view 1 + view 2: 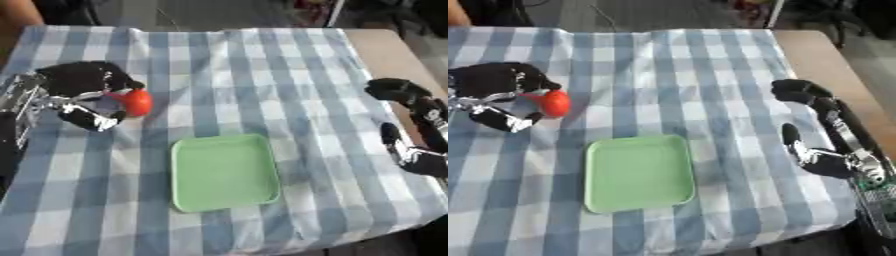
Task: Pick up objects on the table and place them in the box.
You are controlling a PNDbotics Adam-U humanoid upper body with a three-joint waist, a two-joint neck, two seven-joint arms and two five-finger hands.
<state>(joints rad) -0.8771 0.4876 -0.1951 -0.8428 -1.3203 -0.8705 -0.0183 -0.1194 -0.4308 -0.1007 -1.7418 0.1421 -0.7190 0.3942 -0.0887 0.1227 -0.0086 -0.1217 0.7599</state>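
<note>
A small red round object (136, 101) is at the table's left side, pinched between the fingers and thumb of my left hand (83, 95), just above the blue-and-white checked cloth. A shallow light-green square tray (225, 172) lies in the middle near the front edge, with nothing in it. The red object is up and to the left of the tray. My right hand (820, 130) rests at the right side of the table, fingers curved and apart, holding nothing.
The checked tablecloth (245, 75) covers most of the table; bare wood (389, 55) shows along the right edge. A person's arm (17, 15) shows at the far left corner, away from the objects.
</note>
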